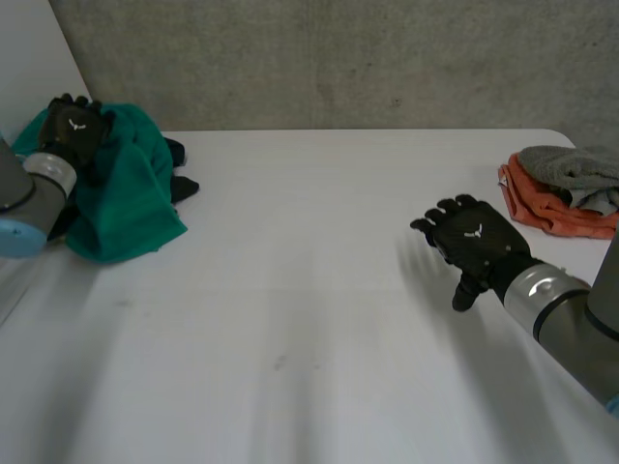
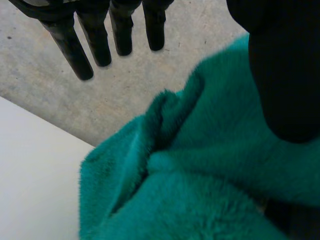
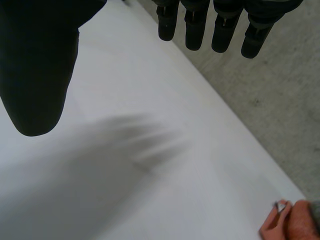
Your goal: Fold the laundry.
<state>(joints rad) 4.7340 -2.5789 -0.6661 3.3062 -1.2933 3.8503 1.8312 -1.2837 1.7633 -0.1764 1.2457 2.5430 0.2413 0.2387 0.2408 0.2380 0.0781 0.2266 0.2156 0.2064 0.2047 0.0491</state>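
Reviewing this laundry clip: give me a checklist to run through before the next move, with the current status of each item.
1. Left hand at the green towel: ok, it is over the towel's upper part.
2. Left hand gripping the towel: not ok, its fingers are straight and clear of the cloth.
3. Right hand free to help: ok, it is open above the bare table and holds nothing.
4. Towel laid flat: not ok, it is bunched up.
5. Dark item beside the towel, separate from it: cannot tell.
6. Orange cloth and grey cloth out of the way: ok, they are stacked at the table's right edge.
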